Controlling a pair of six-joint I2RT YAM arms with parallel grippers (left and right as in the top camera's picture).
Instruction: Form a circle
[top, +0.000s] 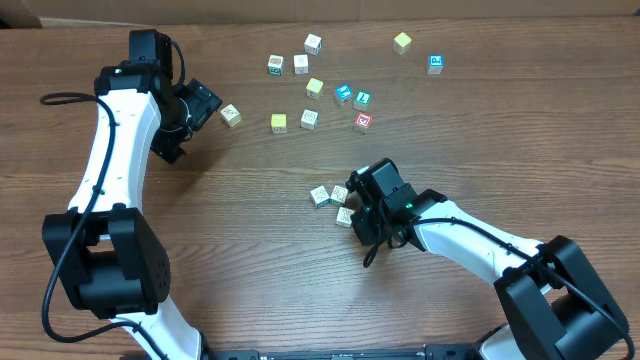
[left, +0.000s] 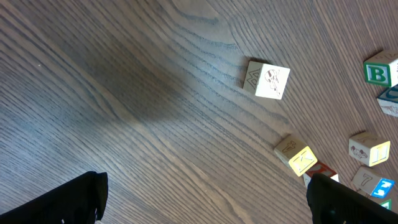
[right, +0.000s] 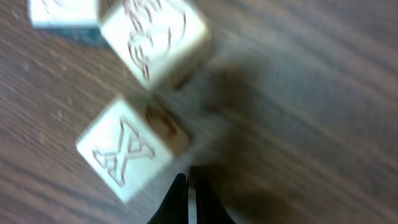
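Observation:
Three cream cubes sit in a tight clump at mid table: one (top: 320, 195), a second (top: 340, 193) and a third (top: 345, 216). They make the small circle clump. My right gripper (top: 358, 222) is shut, empty, and low at the clump's right side. In the right wrist view its closed tips (right: 188, 186) lie just beside the X-carved cube (right: 127, 149), with another cube (right: 155, 40) behind it. My left gripper (top: 192, 122) stands wide open at upper left, with nothing between its fingers (left: 62, 202). A cream cube (top: 231, 115) (left: 267, 79) lies just ahead of it.
Loose cubes are scattered across the far middle: yellow ones (top: 279, 122) (top: 402, 41), blue-faced ones (top: 343, 94) (top: 436, 63), a red-faced one (top: 363, 122) and several cream ones such as (top: 309, 118). The left wrist view shows a yellow cube (left: 298, 158).

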